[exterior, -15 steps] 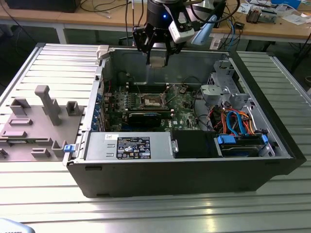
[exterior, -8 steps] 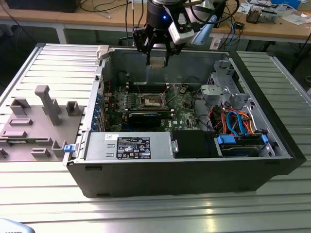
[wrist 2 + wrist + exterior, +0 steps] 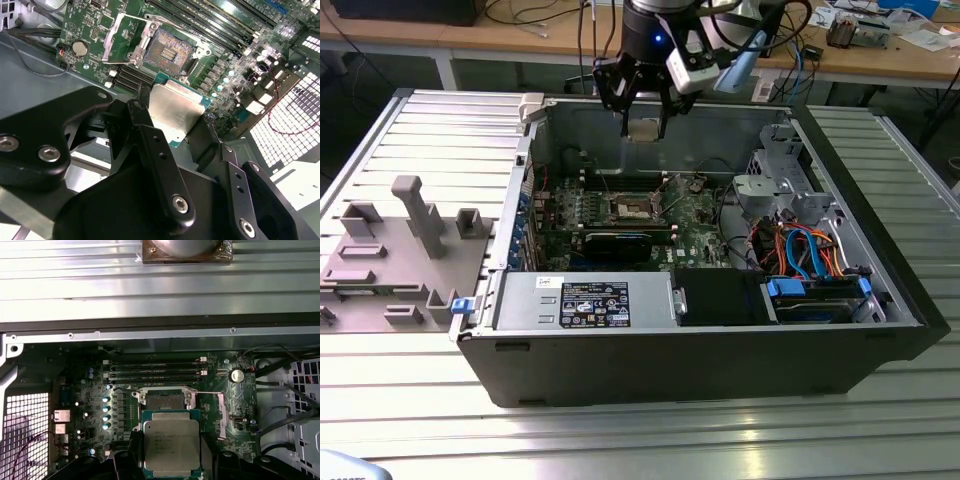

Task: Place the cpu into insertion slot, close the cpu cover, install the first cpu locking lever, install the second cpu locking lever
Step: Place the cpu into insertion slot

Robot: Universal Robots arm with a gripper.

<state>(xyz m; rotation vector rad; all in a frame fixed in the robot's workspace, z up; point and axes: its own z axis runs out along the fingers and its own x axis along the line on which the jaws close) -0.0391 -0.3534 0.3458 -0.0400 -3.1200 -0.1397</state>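
Cpu [image 3: 645, 129] held edge-on between the two black fingers [image 3: 200, 142] of the gripper [image 3: 644, 120], upper centre of the exterior view. The fingers are closed against two opposite edges of the cpu [image 3: 175, 112], one on each side, so that its silver-grey metal top lies bare between them and faces both wrist cameras. A green rim of the chip's substrate shows around the metal top in the first wrist view [image 3: 171, 445].

Gripper [image 3: 172, 125] and chip hang above the open computer case [image 3: 880, 330], near the level of its far wall, well apart from the green motherboard [image 3: 700, 215] on the case floor.

Insertion slot [image 3: 169, 50], centre of the board, is uncovered: its dark square field of contacts is visible inside the silvery rim. In the first wrist view the chip overlaps one edge of the insertion slot [image 3: 162, 400], the rest of the recess showing beyond it.

Cpu cover [image 3: 220, 412] is swung up and stands on the side of the slot, between the recess and a round coin battery [image 3: 236, 375].

Long black memory slots [image 3: 155, 371] run beside the socket. A grey power supply [image 3: 585, 300] fills the near side of the case; a grey fixture block [image 3: 410, 215] lies on the slatted metal table [image 3: 420, 420] at the exterior view's left
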